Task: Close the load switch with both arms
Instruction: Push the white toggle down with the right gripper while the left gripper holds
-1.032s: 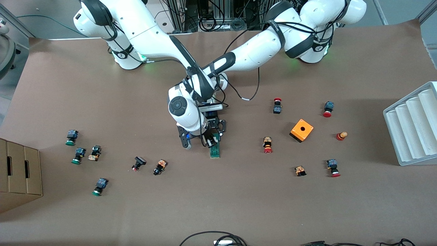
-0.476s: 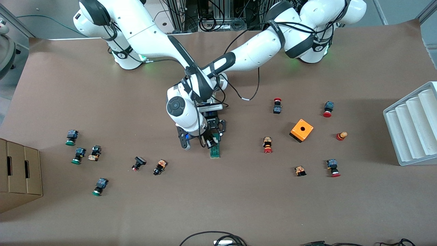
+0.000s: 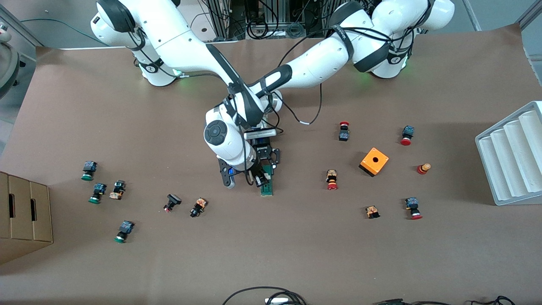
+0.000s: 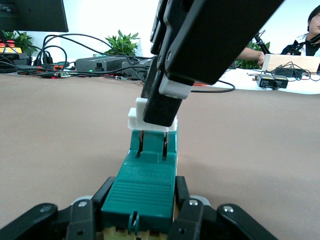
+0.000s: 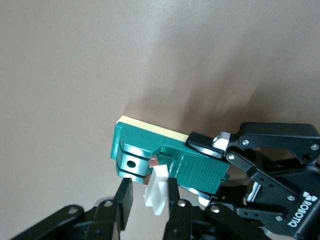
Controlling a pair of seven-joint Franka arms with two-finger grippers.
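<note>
Left gripper [image 4: 137, 220] clamps the load switch [image 3: 266, 185] (mid-table, lying flat) at one end; right gripper [image 5: 147, 197] holds its fingers part open around its white slider [image 5: 156, 195] at the other end.

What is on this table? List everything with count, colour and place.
load switch: one, green with white slider, mid-table.
box with hole: one, orange, toward the left arm's end.
red-capped buttons: four, around the orange box.
green-capped buttons: three, toward the right arm's end.
other small button parts: five, black, orange or red, scattered at both ends.
ridged tray: one, grey, left arm's end.
cardboard box: one, brown, right arm's end.
left gripper: black, clamped on the switch's green body.
right gripper: black, fingers part open around the white slider.
</note>
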